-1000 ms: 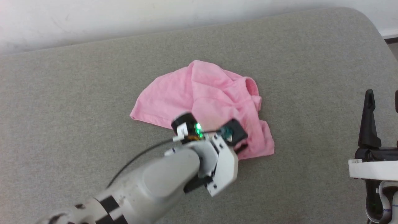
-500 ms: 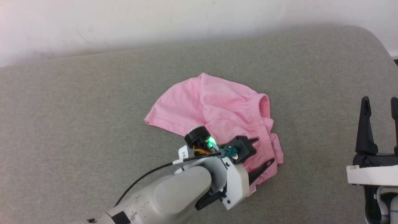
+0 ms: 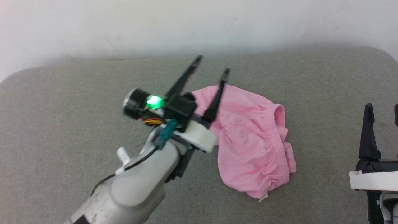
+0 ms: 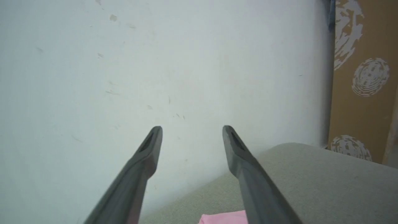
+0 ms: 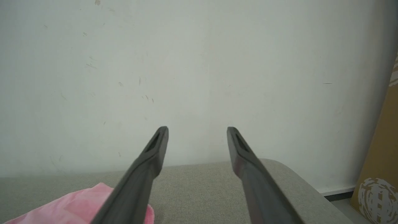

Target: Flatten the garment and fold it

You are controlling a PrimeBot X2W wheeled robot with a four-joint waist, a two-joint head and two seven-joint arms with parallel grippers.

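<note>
See the garment (image 3: 252, 146) lying loose on the grey padded bench (image 3: 62, 109), pink all over, bunched and wrinkled rather than flat. Trace its gathered waistband (image 3: 279, 140) down the right side, curving from the far edge toward the near one. Spot a tiny white label (image 3: 262, 196) poking out at the garment's nearest edge.

Find the left gripper (image 3: 213, 64) at the garment's far-left corner, spread wide with nothing between its tips, aimed up toward the wall (image 3: 186, 25) beyond the garment. Note one dark finger (image 3: 217, 96) crossing in front of the pink cloth in the head view; cannot tell from that blurred shape whether touching the fabric or raised clear of it. Catch, in the left wrist view, that gripper (image 4: 192, 129) open and empty, with a sliver of the garment (image 4: 224, 218) at the bottom edge beneath it.

Find the right gripper (image 3: 383, 107) well off to the garment's right, apart from it, likewise wide and holding nothing. See it in its own wrist view (image 5: 197, 129) facing the wall, the garment (image 5: 71, 205) low to its left.

Past the bench corner to the garment's right, make out a brown patterned panel (image 4: 360, 77) against the wall.
</note>
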